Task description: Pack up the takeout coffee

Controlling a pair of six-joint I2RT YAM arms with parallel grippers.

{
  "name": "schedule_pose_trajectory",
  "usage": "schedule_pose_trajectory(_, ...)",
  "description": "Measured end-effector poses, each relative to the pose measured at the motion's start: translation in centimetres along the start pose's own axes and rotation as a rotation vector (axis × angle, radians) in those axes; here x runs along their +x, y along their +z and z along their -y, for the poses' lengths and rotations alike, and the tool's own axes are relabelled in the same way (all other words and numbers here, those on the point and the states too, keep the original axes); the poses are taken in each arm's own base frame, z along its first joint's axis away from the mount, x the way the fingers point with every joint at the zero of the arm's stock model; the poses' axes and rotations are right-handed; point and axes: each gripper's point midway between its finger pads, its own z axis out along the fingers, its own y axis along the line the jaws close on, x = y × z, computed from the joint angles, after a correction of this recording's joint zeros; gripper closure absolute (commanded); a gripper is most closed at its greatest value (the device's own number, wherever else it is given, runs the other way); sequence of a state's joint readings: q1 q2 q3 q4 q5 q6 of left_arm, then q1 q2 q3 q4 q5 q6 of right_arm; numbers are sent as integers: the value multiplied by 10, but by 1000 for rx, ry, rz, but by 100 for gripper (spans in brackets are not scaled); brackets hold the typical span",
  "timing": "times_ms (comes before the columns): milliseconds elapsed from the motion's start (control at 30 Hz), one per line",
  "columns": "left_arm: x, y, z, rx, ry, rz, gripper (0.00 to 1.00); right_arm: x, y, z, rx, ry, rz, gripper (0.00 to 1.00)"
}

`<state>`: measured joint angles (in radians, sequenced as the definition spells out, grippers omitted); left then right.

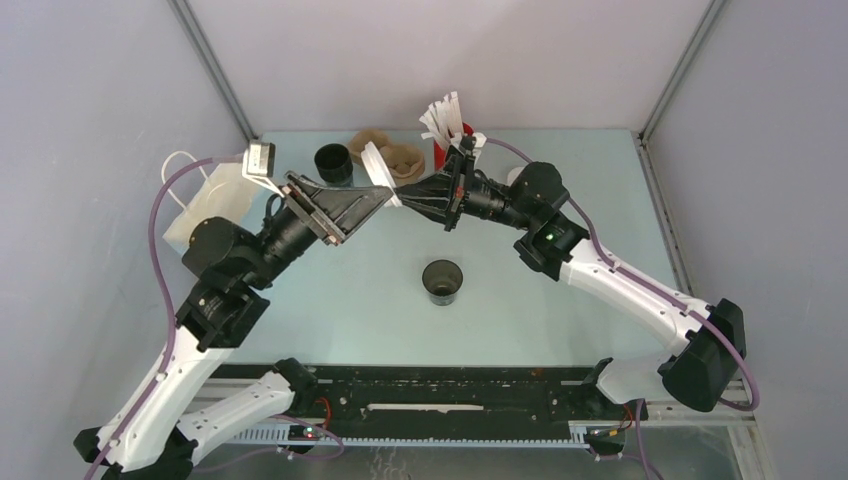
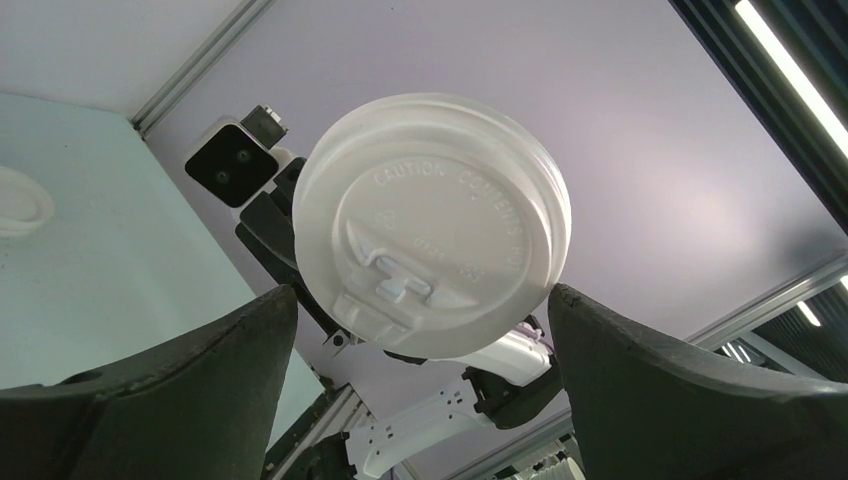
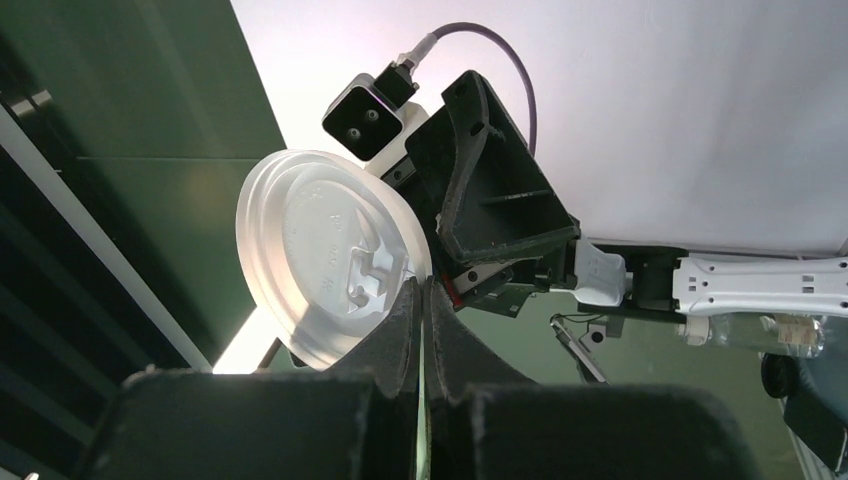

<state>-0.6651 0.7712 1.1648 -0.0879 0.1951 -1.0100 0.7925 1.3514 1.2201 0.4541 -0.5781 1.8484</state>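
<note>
A round white plastic lid (image 2: 432, 225) hangs in the air above the back of the table, and my right gripper (image 3: 424, 285) is shut on its rim. From above the lid (image 1: 378, 170) shows edge-on between the two grippers. My left gripper (image 2: 422, 295) is open, facing the lid's top side, with one finger on each side of the lid's lower edge and apart from it. A lidless black cup (image 1: 442, 281) stands upright mid-table. The takeout coffee, a cup with its lid on, is out of view.
A second black cup (image 1: 333, 162) stands at the back, beside a brown pulp carrier (image 1: 400, 156). A red holder (image 1: 455, 135) with white strips is behind the right gripper. A white paper bag (image 1: 212, 205) lies at the left. Another white lid (image 2: 20, 200) rests on the table.
</note>
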Motion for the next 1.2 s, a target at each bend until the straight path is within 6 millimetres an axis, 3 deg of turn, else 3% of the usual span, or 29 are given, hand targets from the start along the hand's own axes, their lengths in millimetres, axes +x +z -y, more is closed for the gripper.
schedule_pose_trajectory(267,-1,-1,2,6,2,4,5,-2,1,3,13,8,7,100)
schedule_pose_trajectory(400,-3,-3,4,9,10,14,0,-3,1,5,15,9,8,100)
schedule_pose_trajectory(800,-9,-5,5,3,9,42,0,-2,2,3,5,6,4,100)
schedule_pose_trajectory(1200,-12,-3,1,-15,1,64,6,4,4,5,8,8,-9,100)
